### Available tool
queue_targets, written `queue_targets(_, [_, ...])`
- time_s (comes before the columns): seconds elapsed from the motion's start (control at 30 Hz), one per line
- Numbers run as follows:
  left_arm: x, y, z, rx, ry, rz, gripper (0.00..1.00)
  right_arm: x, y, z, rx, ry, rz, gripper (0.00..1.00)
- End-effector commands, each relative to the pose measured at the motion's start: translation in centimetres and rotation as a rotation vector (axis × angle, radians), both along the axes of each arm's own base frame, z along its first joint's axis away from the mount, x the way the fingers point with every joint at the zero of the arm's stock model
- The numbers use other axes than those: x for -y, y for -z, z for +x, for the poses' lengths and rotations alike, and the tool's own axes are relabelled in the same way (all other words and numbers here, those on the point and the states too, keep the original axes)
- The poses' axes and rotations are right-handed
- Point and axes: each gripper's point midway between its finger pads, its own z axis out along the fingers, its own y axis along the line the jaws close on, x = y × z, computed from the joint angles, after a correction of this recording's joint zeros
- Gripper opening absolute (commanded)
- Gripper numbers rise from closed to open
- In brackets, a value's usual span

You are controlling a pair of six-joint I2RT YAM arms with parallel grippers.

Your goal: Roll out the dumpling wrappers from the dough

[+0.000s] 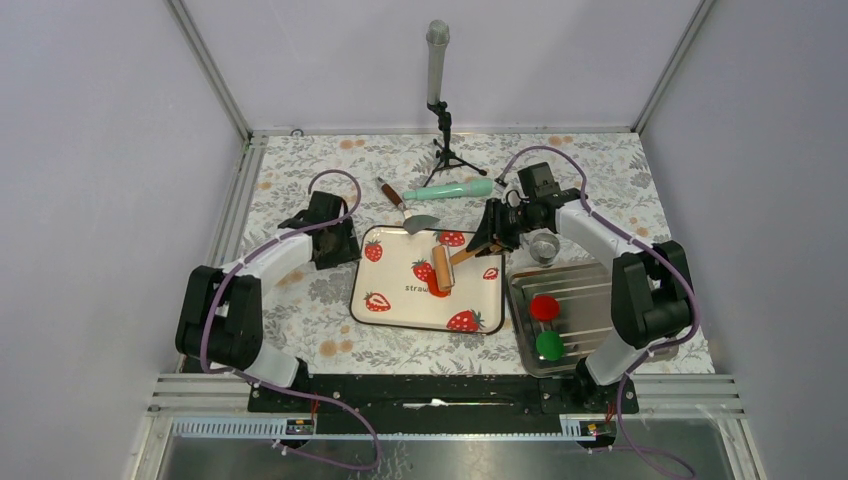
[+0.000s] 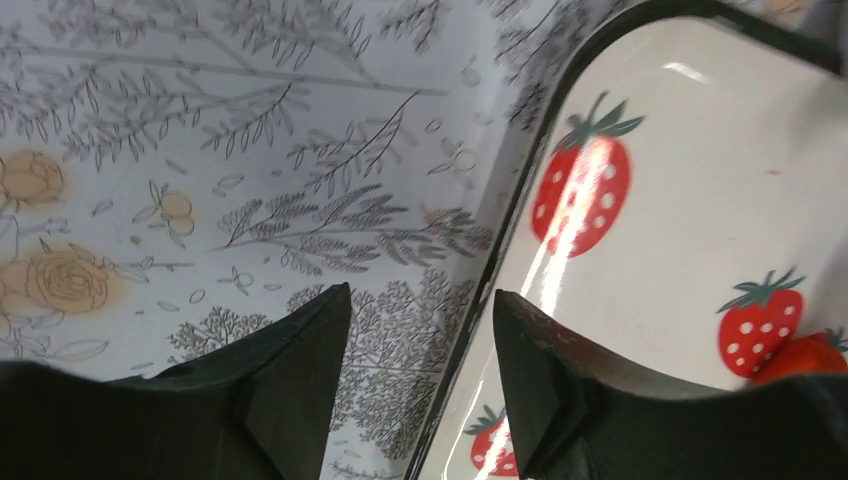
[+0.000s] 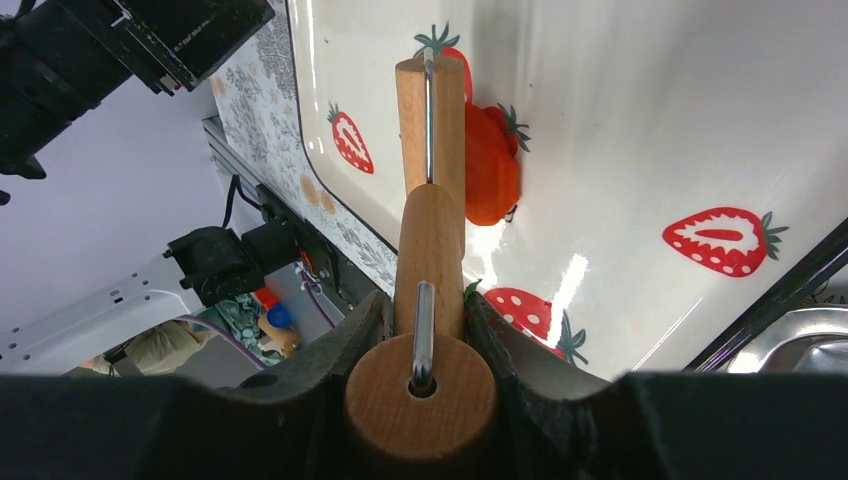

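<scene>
From above, the strawberry tray [image 1: 400, 305] lies mid-counter [image 1: 300, 310]. On it the rolling pin [image 1: 441, 267] rests with its roller over the dough [image 1: 438, 291], an orange-red lump near the tray's middle. The right jaws hold the pin's handle at the tray's far right corner. The left jaws hang just off the tray's left rim. A metal tray [image 1: 580, 280] to the right carries a crimson disc [image 1: 543, 307] and a green disc [image 1: 548, 345].

Left wrist: the jaws stand apart, empty, straddling the strawberry tray's [image 2: 700, 200] rim; the dough [image 2: 812, 356] peeks in at the right edge.

Right wrist: the jaws clamp the rolling pin's [image 3: 430, 250] wooden handle; the dough [image 3: 492, 165] lies on the strawberry tray [image 3: 650, 100] against the roller.
</scene>
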Motion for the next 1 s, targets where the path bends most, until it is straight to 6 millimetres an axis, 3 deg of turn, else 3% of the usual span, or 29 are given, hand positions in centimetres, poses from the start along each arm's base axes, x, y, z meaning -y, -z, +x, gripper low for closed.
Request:
queue_targets(0.0, [1.1, 1.1, -0.6, -0.032, -0.009, -0.102, 0.58, -0.6, -0.5, 0.0, 0.008, -0.011, 0.027, 0.0])
queue_targets(0.1, [3.0, 1.7, -1.7, -0.055, 0.046, -0.209, 0.55, -0.5, -0.2, -0.3, -0.004, -0.017, 0.021, 0.0])
queue_targets(0.27, [1.8, 3.1, -2.6, -0.087, -0.01, -0.162, 0.49, -0.2, 0.6, -1.0, -0.023, -0.023, 0.002, 0.0])
queue_targets(0.33, [1.4, 3.6, -3.0, -0.108, -0.03, -0.15, 0.42, -0.1, 0.8, -1.3, -0.031, -0.022, -0.005, 0.0])
queue_targets(0.5, [1.2, 3.7, -3.2, -0.121, -0.065, -0.146, 0.1, 0.4, 1.2, -1.2, -0.022, -0.009, -0.034, 0.0])
queue_targets(0.6, [1.2, 3.8, -3.6, -0.13, -0.083, -0.157, 0.0, 0.5, 1.6, -1.1, -0.02, -0.003, -0.048, 0.0])
queue_targets(0.83, [1.3, 3.9, -4.2, -0.136, -0.095, -0.174, 0.0, 0.6, 2.3, -1.0, -0.023, 0.001, -0.068, 0.0])
queue_targets(0.97, [1.4, 3.9, -4.3, -0.132, -0.097, -0.181, 0.0, 1.5, 3.9, -1.1, -0.023, 0.008, -0.167, 0.0])
